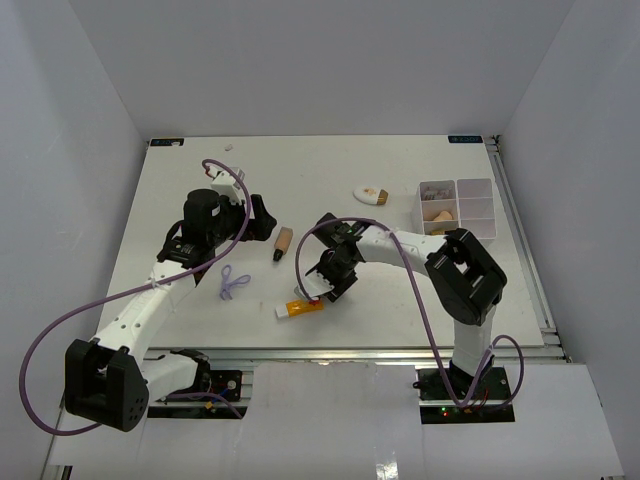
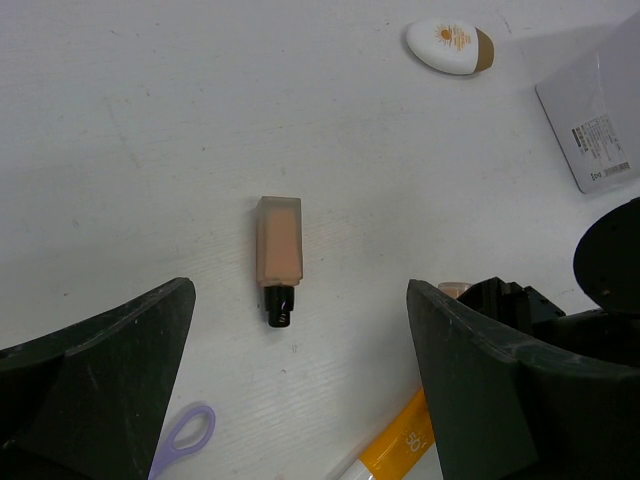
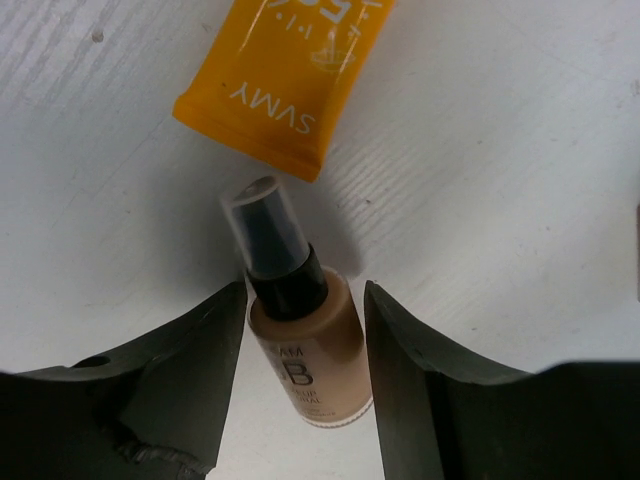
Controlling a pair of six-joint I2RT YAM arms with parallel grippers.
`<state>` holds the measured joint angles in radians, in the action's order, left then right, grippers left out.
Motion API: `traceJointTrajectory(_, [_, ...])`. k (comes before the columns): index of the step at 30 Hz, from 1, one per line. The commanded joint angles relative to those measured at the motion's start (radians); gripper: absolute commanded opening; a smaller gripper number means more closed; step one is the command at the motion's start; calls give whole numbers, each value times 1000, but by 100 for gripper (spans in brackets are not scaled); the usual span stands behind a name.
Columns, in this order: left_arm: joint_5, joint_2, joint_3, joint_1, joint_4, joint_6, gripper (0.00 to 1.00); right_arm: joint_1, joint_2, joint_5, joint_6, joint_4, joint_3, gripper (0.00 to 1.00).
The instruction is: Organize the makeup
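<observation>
Walls (image 1: pixel 330 60) enclose white table (image 1: pixel 400 320); left jaws spread, right jaws flank bottle (image 3: pixel 310 350), grip unclear.

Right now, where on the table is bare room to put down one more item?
Bare: the far strip of the table behind the white compact and the tray; also the near patch between the orange tube and the right arm's base. Crowded: the middle, around the beige bottle, purple loop, left gripper and right gripper.
</observation>
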<state>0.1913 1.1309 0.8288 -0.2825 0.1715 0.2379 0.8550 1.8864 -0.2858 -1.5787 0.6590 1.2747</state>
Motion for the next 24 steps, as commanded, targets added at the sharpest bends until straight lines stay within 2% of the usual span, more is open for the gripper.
traceJointTrajectory(1, [14,-28,-5,6,-24,6,98,7,29,89,0,24,29,50])
traceJointTrajectory(8, [16,-25,-5,8,-24,5,98,12,23,119,14,20,18,36])
traceJointTrajectory(15, [18,-22,-7,8,-25,3,98,-13,-64,50,173,-9,12,23])
traceJointTrajectory(19, [24,-23,-8,8,-26,3,98,-88,-163,-66,304,-12,6,18])
traceJointTrajectory(24, [34,-25,-8,8,-27,5,98,-251,-271,-224,435,-19,-23,14])
